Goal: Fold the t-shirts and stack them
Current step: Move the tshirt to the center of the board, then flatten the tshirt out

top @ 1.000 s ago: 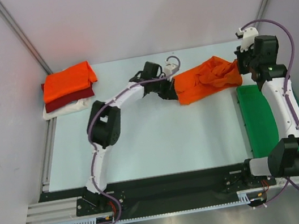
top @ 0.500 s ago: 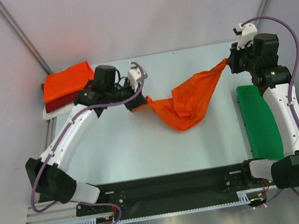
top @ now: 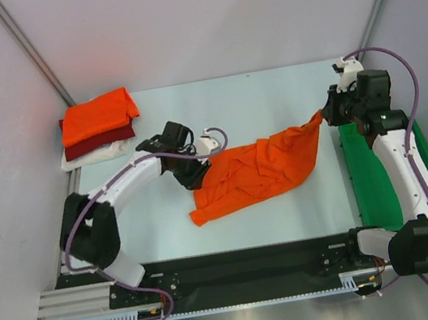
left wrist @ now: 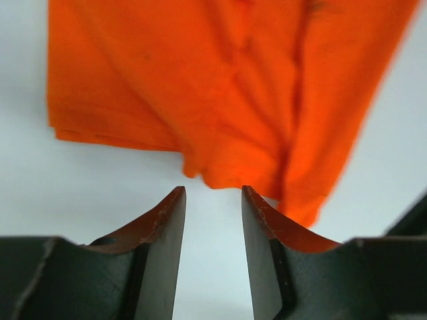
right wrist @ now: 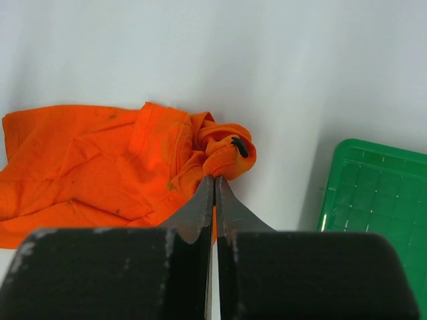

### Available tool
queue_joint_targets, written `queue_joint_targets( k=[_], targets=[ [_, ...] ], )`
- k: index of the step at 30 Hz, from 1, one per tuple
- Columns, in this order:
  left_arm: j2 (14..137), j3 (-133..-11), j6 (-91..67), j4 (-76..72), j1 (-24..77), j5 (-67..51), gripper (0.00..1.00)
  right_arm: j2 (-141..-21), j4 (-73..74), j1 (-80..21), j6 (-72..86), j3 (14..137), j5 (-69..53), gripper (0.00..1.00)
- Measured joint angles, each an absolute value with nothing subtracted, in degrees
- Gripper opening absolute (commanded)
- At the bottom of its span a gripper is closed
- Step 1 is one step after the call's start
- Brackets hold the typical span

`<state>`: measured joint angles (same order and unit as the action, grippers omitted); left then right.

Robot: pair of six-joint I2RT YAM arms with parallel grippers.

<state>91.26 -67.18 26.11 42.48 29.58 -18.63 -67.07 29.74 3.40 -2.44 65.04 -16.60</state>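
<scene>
Now, my right jaws pinching a corner of the orange t-shirt [top: 253, 171] by the green tray [top: 361, 176], shirt lying rumpled on the worktop [top: 269, 97], my left jaws (spread, gripping nothing) hovering at its opposite edge.

Left arm bent low toward centre, left tool [left wrist: 213, 190] parted; right arm outstretched far, right tool [right wrist: 214, 179] pinched tight.

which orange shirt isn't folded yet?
The orange t-shirt spread mid-table, one corner pinched by the right gripper; the other orange t-shirt sits folded atop the far-left stack.
</scene>
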Motion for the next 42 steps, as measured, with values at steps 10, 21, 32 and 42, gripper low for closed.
queue_joint_targets(
  k=[10, 21, 32, 42],
  targets=[
    [101.69, -68.71, 33.26, 36.60, 28.60, -8.54, 0.49, -66.11, 28.88, 4.47, -1.48, 63.11, -17.08, 0.00],
    [102.63, -69.12, 35.00, 35.90, 28.18, -7.86, 0.46, -64.79, 28.88, 6.59, -1.04, 62.35, -17.08, 0.00],
    [95.57, -69.06, 34.92, 36.80, 28.18, -8.47, 0.44, -64.79, 28.60, 7.40, -1.02, 60.77, -17.08, 0.00],
    [96.25, -65.65, 34.52, 36.45, 28.18, -9.67, 0.42, -64.79, 28.45, 7.68, -1.04, 60.75, -17.06, 0.00]
  ],
)
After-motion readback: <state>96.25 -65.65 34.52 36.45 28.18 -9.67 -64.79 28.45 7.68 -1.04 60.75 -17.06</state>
